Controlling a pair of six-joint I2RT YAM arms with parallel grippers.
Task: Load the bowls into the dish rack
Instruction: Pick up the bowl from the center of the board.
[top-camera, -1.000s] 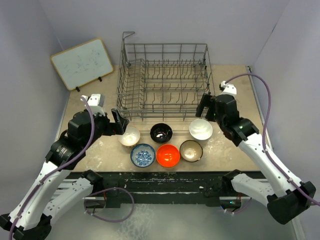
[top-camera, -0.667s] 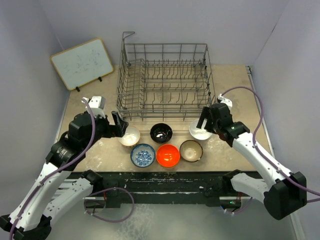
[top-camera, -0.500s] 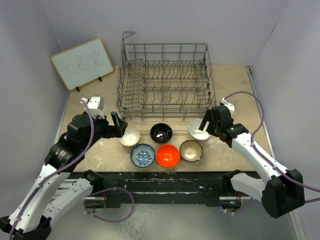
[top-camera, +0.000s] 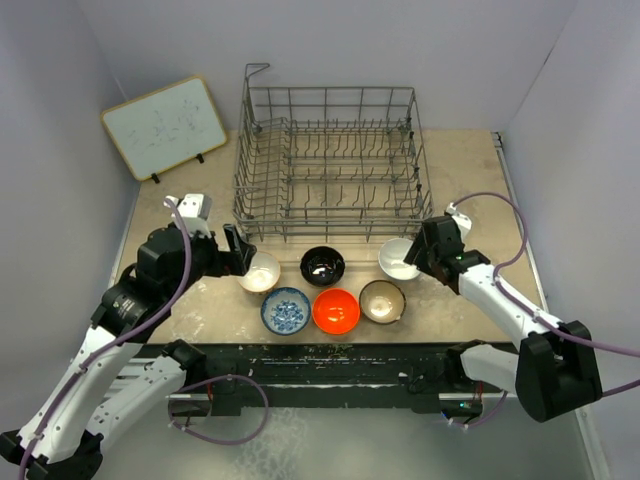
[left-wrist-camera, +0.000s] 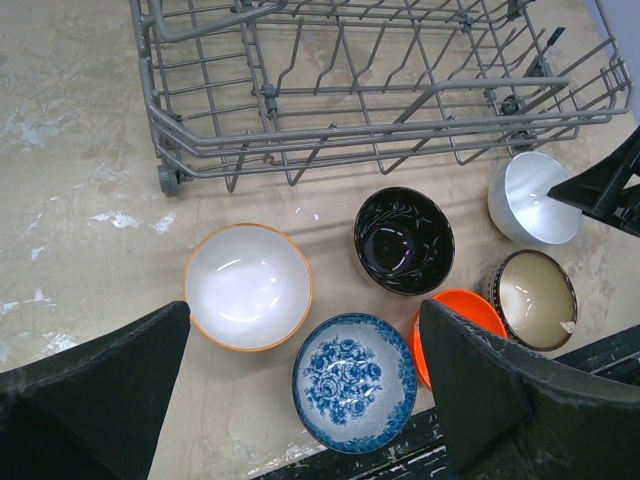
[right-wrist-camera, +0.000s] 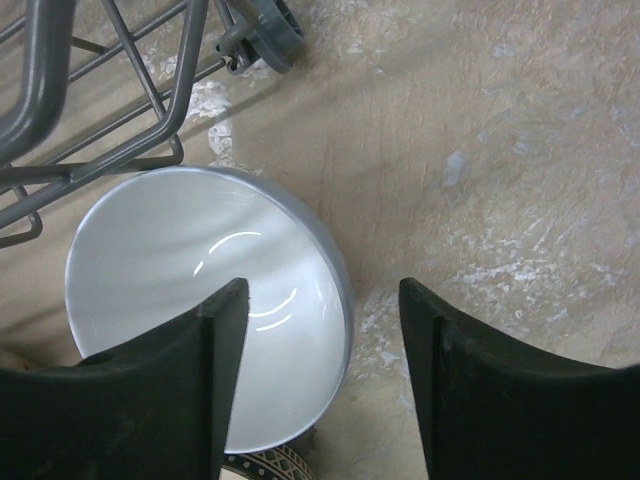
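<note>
Astride white bowl (right-wrist-camera: 170, 250), seemingly: right gripper (right-wrist-camera: 320, 300)

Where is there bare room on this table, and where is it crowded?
Bare beige tabletop: right of the grey wire dish rack, and between rack and framed white board. The rack holds nothing. Crowded: the strip before the rack, two rows of bowls from cream bowl to white bowl, the right tool straddling the white one's rim.
</note>
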